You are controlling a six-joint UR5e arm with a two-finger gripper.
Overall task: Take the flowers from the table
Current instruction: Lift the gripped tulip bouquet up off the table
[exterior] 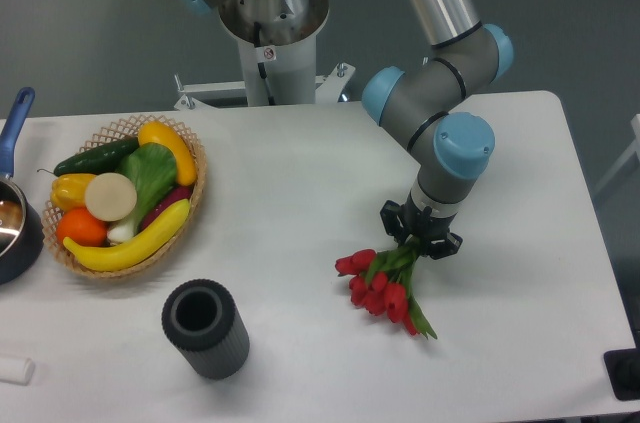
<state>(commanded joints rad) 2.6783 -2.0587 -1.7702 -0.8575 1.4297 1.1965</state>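
Basket (190, 205), cylinder (205, 328) beside flowers (385, 285)

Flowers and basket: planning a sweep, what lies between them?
Nothing: in the camera view only bare table separates the flowers from the basket.

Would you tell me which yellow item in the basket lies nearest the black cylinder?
The banana, curved along the basket's front edge; the other yellow pieces sit farther back.

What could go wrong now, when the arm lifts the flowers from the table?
The gripper holds the flowers only at the stem ends, with the heavy red heads hanging out to one side, so the bunch may sag or slip free. A tight squeeze could also crush the thin stems.
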